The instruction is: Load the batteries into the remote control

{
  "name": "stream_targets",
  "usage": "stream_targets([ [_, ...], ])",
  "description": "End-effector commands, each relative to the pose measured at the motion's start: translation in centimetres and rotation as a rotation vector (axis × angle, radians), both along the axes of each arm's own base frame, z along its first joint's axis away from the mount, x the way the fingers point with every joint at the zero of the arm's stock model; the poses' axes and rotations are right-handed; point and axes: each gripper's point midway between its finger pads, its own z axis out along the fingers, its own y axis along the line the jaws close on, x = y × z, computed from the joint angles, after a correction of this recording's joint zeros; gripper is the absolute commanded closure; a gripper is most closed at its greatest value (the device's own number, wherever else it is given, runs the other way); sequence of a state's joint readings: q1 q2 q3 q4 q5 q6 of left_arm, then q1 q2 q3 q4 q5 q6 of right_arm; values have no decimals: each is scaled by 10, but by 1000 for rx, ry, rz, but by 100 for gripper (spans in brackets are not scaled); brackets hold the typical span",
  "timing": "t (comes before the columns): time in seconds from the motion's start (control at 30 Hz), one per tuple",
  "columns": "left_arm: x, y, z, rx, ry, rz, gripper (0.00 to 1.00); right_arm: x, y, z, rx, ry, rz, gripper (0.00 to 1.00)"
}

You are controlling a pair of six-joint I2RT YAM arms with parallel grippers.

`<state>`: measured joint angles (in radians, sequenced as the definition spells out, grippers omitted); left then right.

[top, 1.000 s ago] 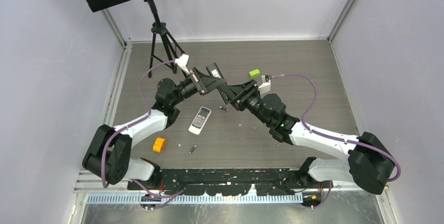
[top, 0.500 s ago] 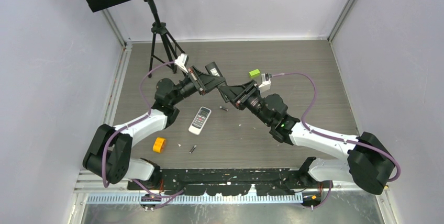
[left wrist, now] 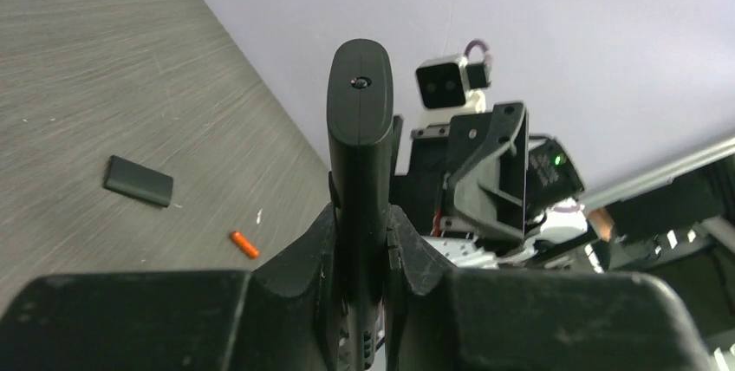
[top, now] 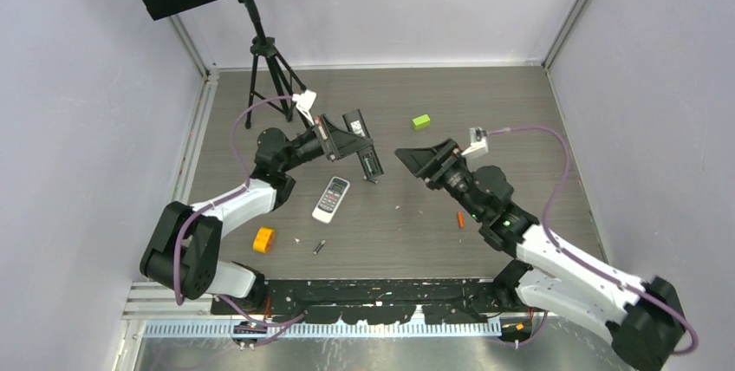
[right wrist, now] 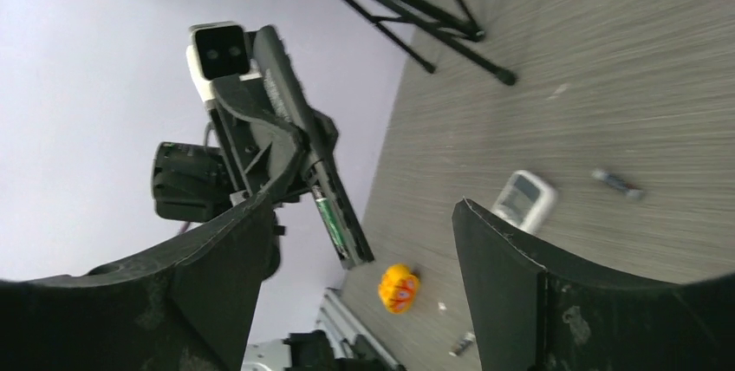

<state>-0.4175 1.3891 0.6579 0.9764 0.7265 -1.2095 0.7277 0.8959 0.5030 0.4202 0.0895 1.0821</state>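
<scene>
My left gripper (top: 344,139) is shut on a black remote control (top: 364,147) and holds it above the table, its open back facing the right arm. In the left wrist view the remote (left wrist: 359,141) stands between the fingers (left wrist: 299,254). In the right wrist view its open battery bay shows a green battery (right wrist: 332,218) inside. My right gripper (top: 414,161) is open and empty, apart from the remote on its left. An orange-red battery (top: 460,220) lies by the right arm. A dark battery (top: 319,247) lies near the front, another (right wrist: 617,182) beside the white remote.
A white remote (top: 330,198) lies flat in the middle. A chunky orange block (top: 263,239) sits front left, a lime-green block (top: 421,121) at the back. A tripod (top: 264,68) stands back left. A small black cover (left wrist: 139,180) lies on the table.
My right gripper has pulled back to the right, away from the black remote. The orange-red battery now shows on the table. My left gripper still holds the remote.
</scene>
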Motion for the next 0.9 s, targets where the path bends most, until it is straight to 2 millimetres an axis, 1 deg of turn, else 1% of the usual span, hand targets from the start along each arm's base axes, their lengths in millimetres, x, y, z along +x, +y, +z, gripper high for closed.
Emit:
stream_targets([
  [0.0, -18, 3, 15, 58, -264, -86, 100, -3, -51, -34, -270, 38, -131, 20],
  [0.1, -22, 7, 19, 70, -306, -80, 100, -2, -83, -56, -465, 120, -229, 23],
  [0.13, -23, 9, 19, 77, -327, -69, 100, -2, -89, -62, -517, 142, -247, 23],
  [0.2, -24, 10, 15, 111, -337, -66, 100, -1, -91, -72, -596, 161, -232, 27],
  [0.27, -25, 10, 12, 152, -346, -80, 100, 0, -85, -84, -650, 172, -185, 30],
  [0.4, -23, 13, 6, 195, -359, -51, 100, 6, -66, -106, -706, 192, -94, 34],
  [0.53, -21, 17, 6, 211, -365, -10, 100, 13, -31, -120, -706, 174, 54, 36],
  [0.6, -19, 17, 6, 211, -363, 2, 100, 22, -18, -127, -711, 181, 85, 37],
  [0.67, -17, 18, 6, 210, -354, 17, 100, 31, -15, -132, -730, 197, 74, 39],
  [0.7, -15, 19, 6, 208, -348, 30, 100, 36, -18, -135, -749, 213, 43, 42],
  [0.73, -13, 19, 4, 206, -335, 38, 100, 41, -26, -140, -773, 241, -5, 42],
  [0.8, -10, 18, 1, 196, -314, 47, 100, 45, -52, -150, -848, 307, -128, 43],
  [0.83, -9, 18, -1, 192, -308, 48, 100, 46, -69, -154, -900, 340, -200, 42],
  [0.87, -8, 18, -3, 191, -300, 49, 100, 45, -85, -156, -951, 370, -261, 40],
])
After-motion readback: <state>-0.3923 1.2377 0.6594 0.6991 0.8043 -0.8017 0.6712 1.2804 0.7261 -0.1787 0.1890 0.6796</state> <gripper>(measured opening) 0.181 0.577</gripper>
